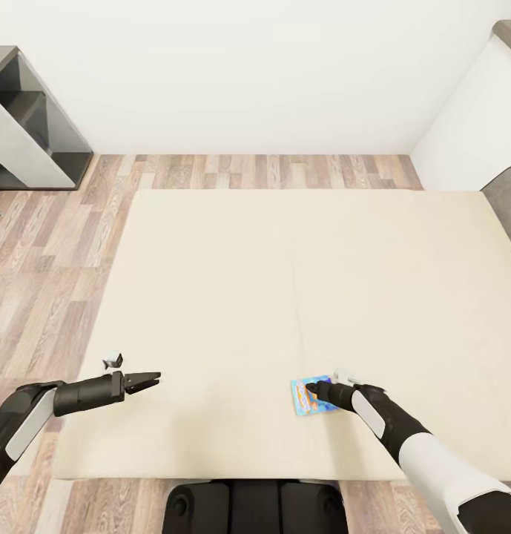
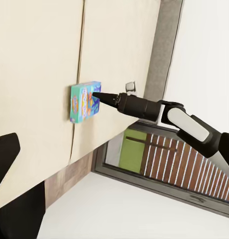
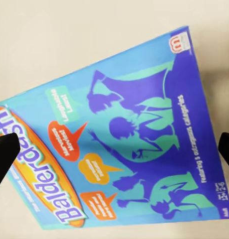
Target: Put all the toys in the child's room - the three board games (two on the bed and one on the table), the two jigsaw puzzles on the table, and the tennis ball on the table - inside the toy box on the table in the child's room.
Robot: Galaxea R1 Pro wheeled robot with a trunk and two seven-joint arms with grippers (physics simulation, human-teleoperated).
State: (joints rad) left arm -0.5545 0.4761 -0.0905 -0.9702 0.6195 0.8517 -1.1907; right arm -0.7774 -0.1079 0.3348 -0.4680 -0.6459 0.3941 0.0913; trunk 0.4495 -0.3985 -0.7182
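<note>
A flat blue board game (image 3: 119, 144) lettered "Balderdash", with purple silhouettes, lies on the cream bed (image 1: 285, 282) at five o'clock, right fingers (image 3: 4, 154) spread apart above it, left fingers (image 1: 145, 381) also spread apart.

Bed (image 1: 285, 297) had a plain cream mattress top on the wood-plank floor (image 1: 47, 245). One blue board game (image 1: 307, 398) lay flat near its near edge.
</note>
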